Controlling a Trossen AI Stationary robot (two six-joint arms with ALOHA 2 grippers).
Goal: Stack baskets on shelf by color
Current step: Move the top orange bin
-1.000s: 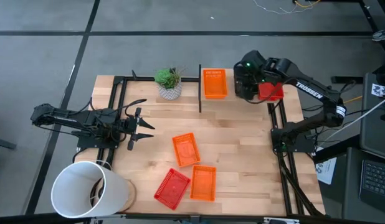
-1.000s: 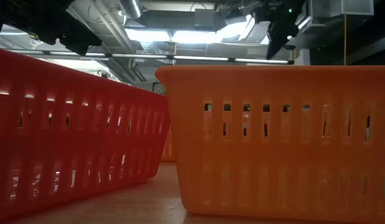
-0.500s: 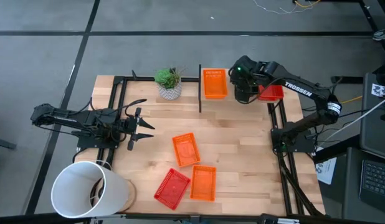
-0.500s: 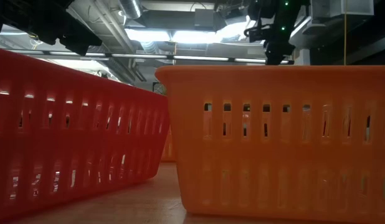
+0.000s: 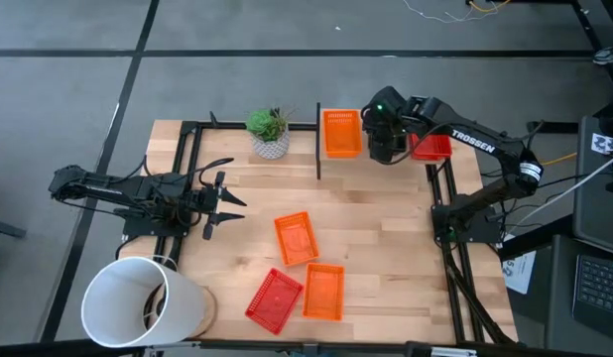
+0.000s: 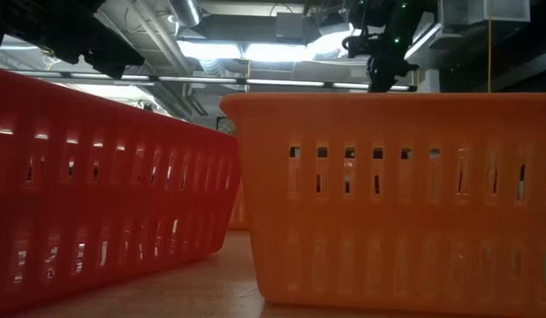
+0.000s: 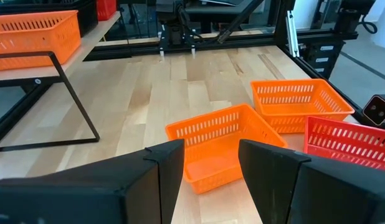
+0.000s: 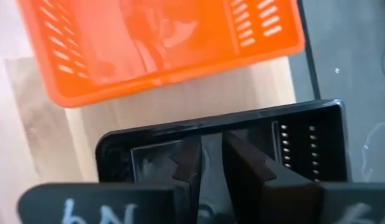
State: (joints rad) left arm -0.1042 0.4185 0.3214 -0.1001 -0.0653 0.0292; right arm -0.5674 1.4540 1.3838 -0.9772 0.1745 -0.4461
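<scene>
An orange basket (image 5: 341, 132) and a red basket (image 5: 432, 147) stand on the shelf (image 8: 180, 96) at the table's far edge. Between them, over the board, my right gripper (image 5: 386, 141) (image 8: 211, 158) is part open over a black basket (image 8: 304, 143). On the tabletop lie two orange baskets (image 5: 296, 239) (image 5: 324, 291) and a red one (image 5: 274, 300), all on their bottoms. My left gripper (image 5: 225, 204) (image 7: 211, 152) waits open at the table's left, pointing level at them. My right gripper is over the inside of the black basket, not holding it, coming from above and slanting down. The basket sits level under the gripper, mouth up; whether its bottom touches the shelf board I cannot tell.
A white patterned plant pot (image 5: 270, 134) stands left of the shelf's black upright (image 5: 318, 149). A big white bucket (image 5: 143, 302) lies at the near left corner. Bare wood lies between the shelf and the loose baskets.
My right gripper has come down and a little toward the table's left along the shelf, over the inside of the black basket. Most of the move happened early; it is still moving.
</scene>
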